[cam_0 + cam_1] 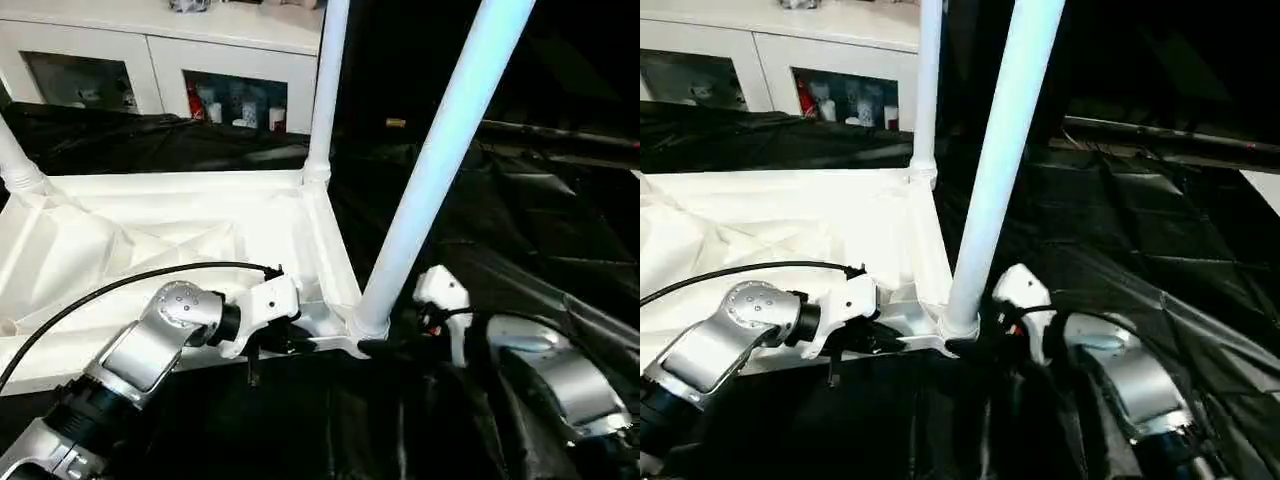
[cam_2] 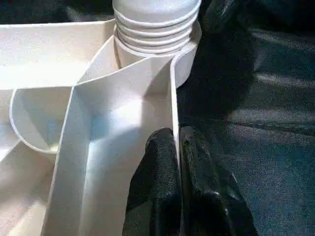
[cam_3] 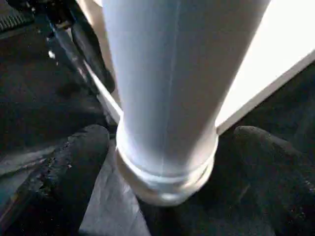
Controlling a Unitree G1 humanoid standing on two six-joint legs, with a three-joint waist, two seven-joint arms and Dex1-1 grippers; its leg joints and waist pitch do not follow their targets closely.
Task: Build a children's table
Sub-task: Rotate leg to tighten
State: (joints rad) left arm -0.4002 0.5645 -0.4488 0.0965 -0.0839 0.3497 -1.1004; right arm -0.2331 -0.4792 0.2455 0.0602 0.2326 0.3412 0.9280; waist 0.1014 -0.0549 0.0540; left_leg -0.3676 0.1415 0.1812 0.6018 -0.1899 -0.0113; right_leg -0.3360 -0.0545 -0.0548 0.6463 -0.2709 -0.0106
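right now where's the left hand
In the left eye view the left hand is at the tabletop's near edge, shut on its rim, just left of the nearest leg.

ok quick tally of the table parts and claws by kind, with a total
tabletop: 1
legs standing in sockets: 3 (near, far, left)
claws: 2 (left pinching the tabletop rim, right open around the near leg)
total: 6

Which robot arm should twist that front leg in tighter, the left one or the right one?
Probably the right. The right gripper is open with a finger on each side of the front leg, right at its base. The left gripper is busy, pinched shut on the tabletop's rim, steadying it.
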